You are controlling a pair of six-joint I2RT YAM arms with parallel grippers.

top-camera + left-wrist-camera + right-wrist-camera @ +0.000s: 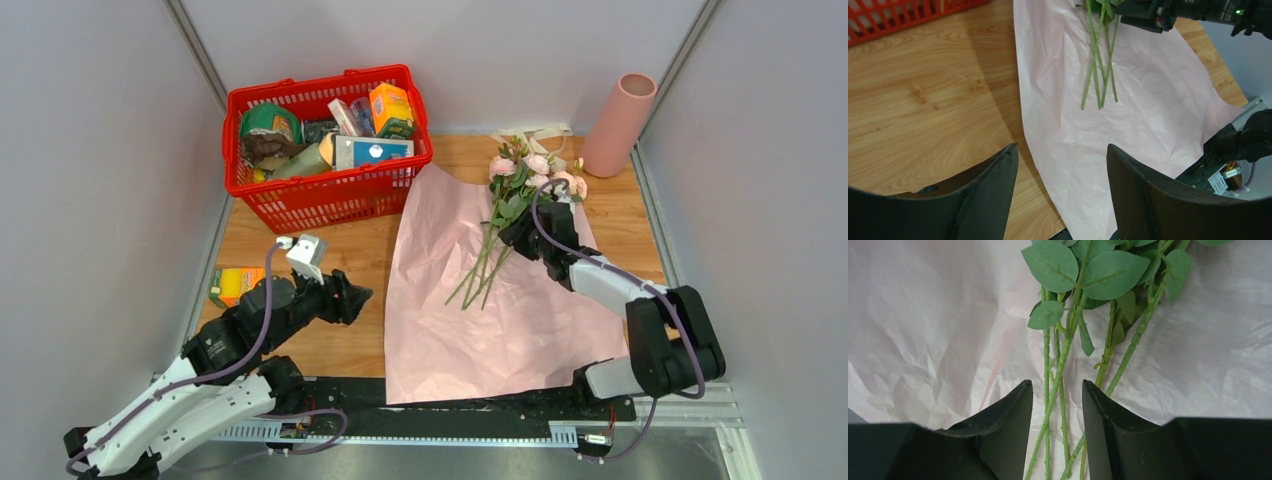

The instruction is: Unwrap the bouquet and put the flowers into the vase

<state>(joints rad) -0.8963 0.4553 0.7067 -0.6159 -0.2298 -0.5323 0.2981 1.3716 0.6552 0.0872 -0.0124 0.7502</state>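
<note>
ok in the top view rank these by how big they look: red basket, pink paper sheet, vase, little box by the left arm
1. pink paper sheet
2. red basket
3. vase
4. little box
The vase stands farther back, yet clearly looks bigger than the box.

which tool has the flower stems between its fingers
The right tool: the green stems of the flowers run between its fingers over the pink paper. The left tool hangs open clear of them.

Readable text: none | packages [391,108] in red basket [330,200]: print too small to read
</note>
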